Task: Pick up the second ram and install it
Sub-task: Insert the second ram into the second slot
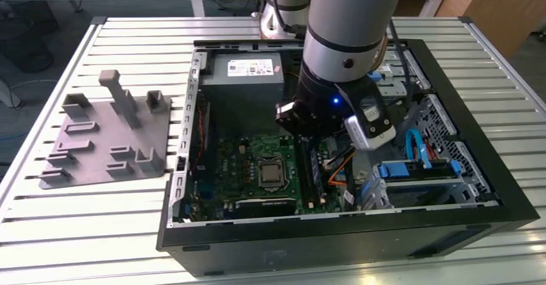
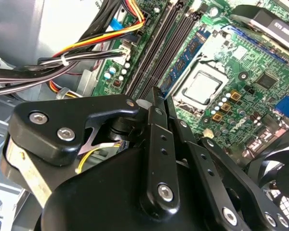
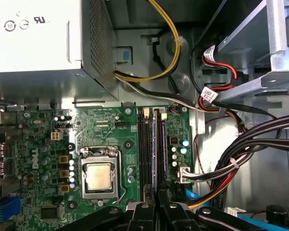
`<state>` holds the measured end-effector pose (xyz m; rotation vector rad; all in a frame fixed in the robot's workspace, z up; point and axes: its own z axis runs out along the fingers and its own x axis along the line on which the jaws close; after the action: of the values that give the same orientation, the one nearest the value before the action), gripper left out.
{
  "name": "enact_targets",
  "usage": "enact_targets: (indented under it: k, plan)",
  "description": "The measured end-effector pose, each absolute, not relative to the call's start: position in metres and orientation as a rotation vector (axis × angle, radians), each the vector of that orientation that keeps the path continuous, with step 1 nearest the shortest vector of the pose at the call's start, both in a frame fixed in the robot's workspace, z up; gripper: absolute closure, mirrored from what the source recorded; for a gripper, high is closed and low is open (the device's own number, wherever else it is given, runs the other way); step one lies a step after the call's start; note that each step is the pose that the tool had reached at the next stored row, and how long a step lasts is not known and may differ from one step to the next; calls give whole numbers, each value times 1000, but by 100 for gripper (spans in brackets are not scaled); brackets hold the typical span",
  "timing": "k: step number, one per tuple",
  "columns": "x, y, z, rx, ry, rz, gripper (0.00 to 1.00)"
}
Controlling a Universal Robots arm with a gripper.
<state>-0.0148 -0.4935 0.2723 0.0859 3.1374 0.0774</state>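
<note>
In the first wrist view the second ram (image 3: 154,149) shows edge-on as a thin bluish-purple strip, standing in line with the black memory slots (image 3: 143,144) beside the processor (image 3: 97,175). Its near end runs in between my fingers. My gripper (image 3: 154,199) is shut on this stick, low over the motherboard. In the second wrist view the gripper (image 2: 156,94) has its black fingers (image 2: 159,144) pressed close together above the slots. The held stick shows its blue face beside the processor. In the exterior view the arm's wrist (image 1: 328,109) reaches down into the open computer case (image 1: 341,234).
A grey plastic tray with upright posts (image 1: 94,144) lies on the slatted table at the exterior view's left. Inside the case are the power supply (image 1: 243,68), bundled cables (image 3: 241,159) close to the slots, and a drive cage with blue latches (image 1: 418,170).
</note>
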Motion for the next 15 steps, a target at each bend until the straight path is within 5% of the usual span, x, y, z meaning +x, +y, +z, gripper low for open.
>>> enact_targets:
  k: [15]
  plan:
    - [-15,-494,258,6,3140,77,86]
